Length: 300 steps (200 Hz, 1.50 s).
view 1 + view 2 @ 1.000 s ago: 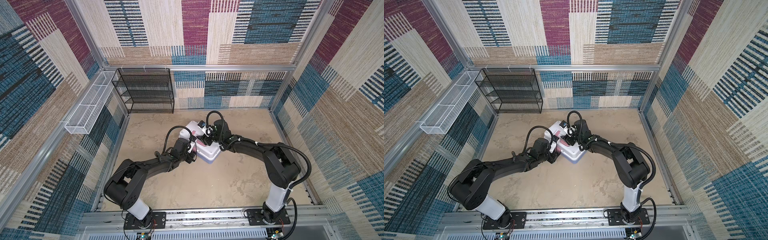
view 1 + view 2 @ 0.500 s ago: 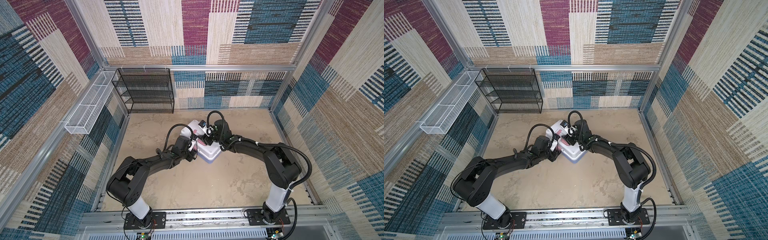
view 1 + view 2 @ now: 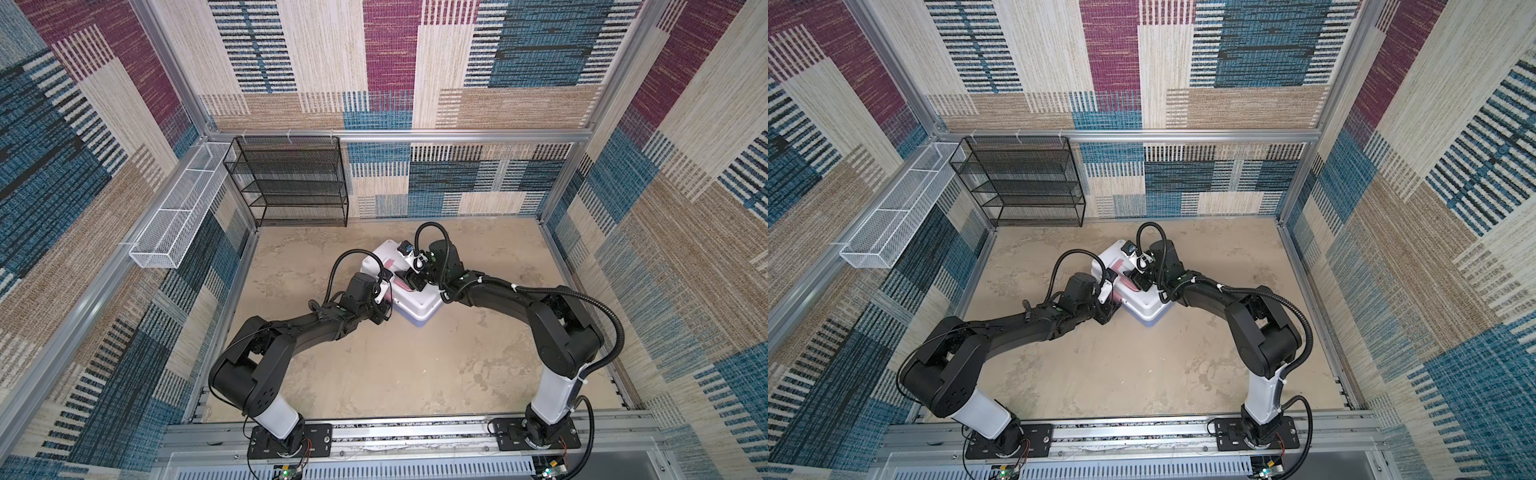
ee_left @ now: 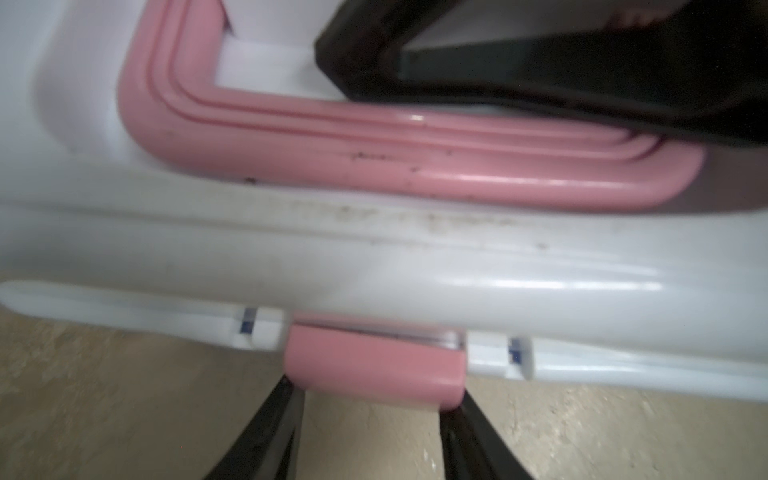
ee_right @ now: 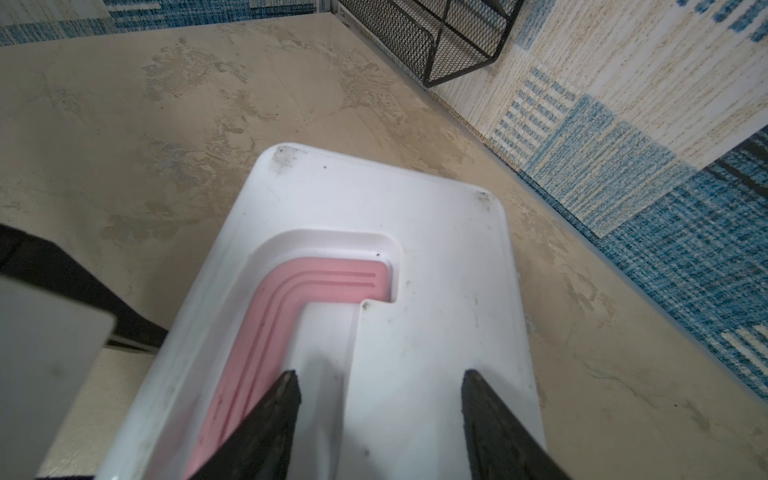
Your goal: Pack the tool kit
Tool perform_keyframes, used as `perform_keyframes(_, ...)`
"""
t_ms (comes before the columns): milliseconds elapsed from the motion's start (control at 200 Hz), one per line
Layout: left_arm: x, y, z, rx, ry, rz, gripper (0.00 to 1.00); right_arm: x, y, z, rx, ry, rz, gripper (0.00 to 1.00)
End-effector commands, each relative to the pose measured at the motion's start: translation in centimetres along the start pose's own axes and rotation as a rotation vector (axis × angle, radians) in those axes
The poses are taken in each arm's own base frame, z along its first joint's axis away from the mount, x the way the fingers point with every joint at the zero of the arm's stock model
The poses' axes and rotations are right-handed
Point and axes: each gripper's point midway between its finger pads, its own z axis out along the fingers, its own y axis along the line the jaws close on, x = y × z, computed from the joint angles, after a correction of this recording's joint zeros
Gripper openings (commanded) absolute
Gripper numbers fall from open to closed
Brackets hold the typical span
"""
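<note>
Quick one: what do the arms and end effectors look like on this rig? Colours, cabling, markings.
Left arm and right arm: black rounded links, white lowest link, black base plates. Black corrugated cable loops along each, held by white zip ties on the right. Left end effector and right end effector: two slim, tapered black fingers each. No readable markings.
</note>
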Motion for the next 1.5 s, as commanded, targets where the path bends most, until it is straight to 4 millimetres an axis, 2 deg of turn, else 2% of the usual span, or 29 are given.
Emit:
perform_keyframes(0,-3.9,0.8,-0.2,-0.028,-0.144,0.005,0.49,12.4,5.4,-2.1,-0.182,0.475,0.098,0.64)
perform_keyframes(411,-3.9,0.9,-0.8,-0.036,-0.132,0.026,0.49,12.5,5.4,-2.1,-0.183,0.475,0.099,0.64)
perform_keyframes(1057,-3.7,0.7,1.4,-0.015,-0.110,0.034,0.48,12.6,5.6,-2.2,-0.189,0.478,0.102,0.64)
perform_keyframes(1498,-3.8,1.2,1.4,-0.019,-0.142,0.019,0.51,12.5,5.8,-2.4,-0.193,0.473,0.115,0.64)
